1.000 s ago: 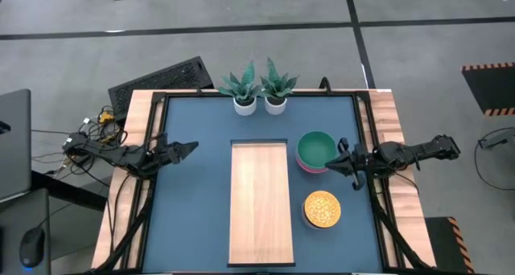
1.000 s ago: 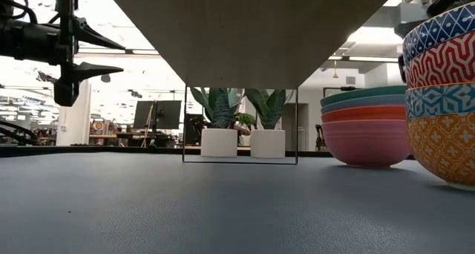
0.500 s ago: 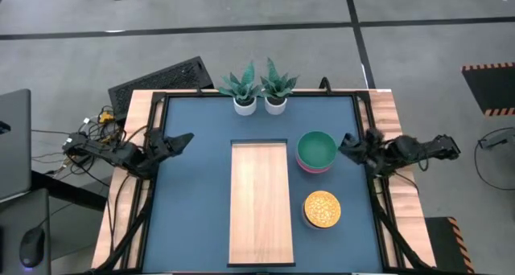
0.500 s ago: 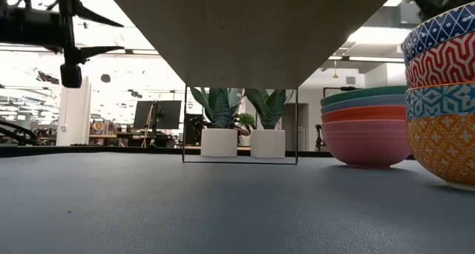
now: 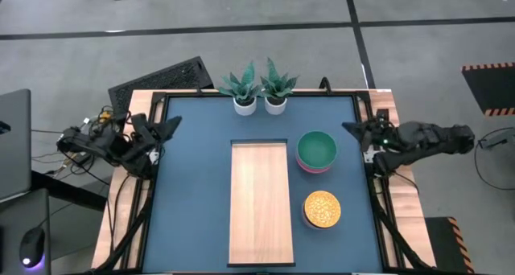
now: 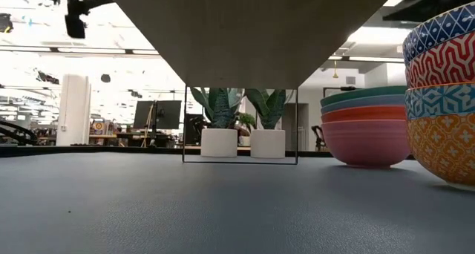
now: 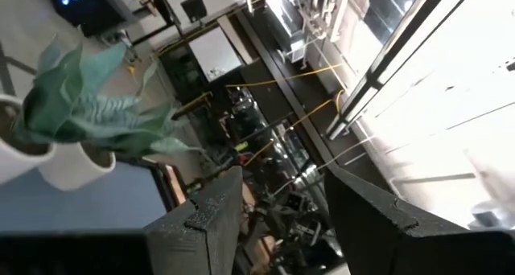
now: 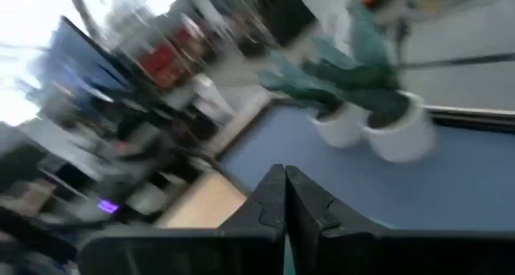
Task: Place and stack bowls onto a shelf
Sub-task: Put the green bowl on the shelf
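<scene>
high view: long light-wood shelf (image 5: 259,201) lies bare mid-counter; stacked plain teal-topped bowls (image 5: 316,151) and patterned yellow-topped bowls (image 5: 322,209) wait beside it. left hand (image 5: 166,127) spread, right hand (image 5: 354,131) closed empty, both moving at the edges.

We see even overhead light above; bright backlit windows glare at table level; the right wrist view smears with motion blur.

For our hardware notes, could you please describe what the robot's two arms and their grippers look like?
Both arms are dark, jointed and slender. The left gripper and right gripper each end in two black, tapering fingers with a matte, slightly grainy surface. Yellow and dark cables bunch beside the left arm's base. No markings are legible.
</scene>
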Robot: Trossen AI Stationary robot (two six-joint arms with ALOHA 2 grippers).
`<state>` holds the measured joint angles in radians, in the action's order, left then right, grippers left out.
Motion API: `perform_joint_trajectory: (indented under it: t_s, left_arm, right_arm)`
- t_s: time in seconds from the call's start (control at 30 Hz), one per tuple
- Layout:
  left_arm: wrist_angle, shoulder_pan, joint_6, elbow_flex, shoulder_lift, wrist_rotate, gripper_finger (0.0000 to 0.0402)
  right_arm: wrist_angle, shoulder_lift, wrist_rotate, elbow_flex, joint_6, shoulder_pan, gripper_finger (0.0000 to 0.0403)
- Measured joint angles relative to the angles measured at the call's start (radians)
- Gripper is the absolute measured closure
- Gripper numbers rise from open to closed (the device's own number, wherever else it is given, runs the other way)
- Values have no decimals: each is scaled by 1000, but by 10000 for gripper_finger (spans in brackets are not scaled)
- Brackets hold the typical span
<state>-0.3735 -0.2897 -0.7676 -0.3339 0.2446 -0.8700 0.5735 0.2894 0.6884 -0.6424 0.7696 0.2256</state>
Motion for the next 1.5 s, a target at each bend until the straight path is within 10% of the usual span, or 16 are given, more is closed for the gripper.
perform_joint_trajectory:
  t_s: [0.3, 0.53, 1.1, 1.5]
  left_arm:
    - [1, 0, 53, -119, 159, -36, 236]
    - [1, 0, -16, -150, 209, -35, 236]
    - [39, 0, -64, -151, 209, -26, 236]
    - [116, 0, -135, -152, 209, 29, 236]
  right_arm:
    - [358, 307, -5, -313, 175, -98, 379]
    - [497, 462, -283, -468, 178, -258, 364]
    - [637, 783, -529, -483, -192, -654, 216]
    - [639, 943, -582, -477, -281, -646, 206]
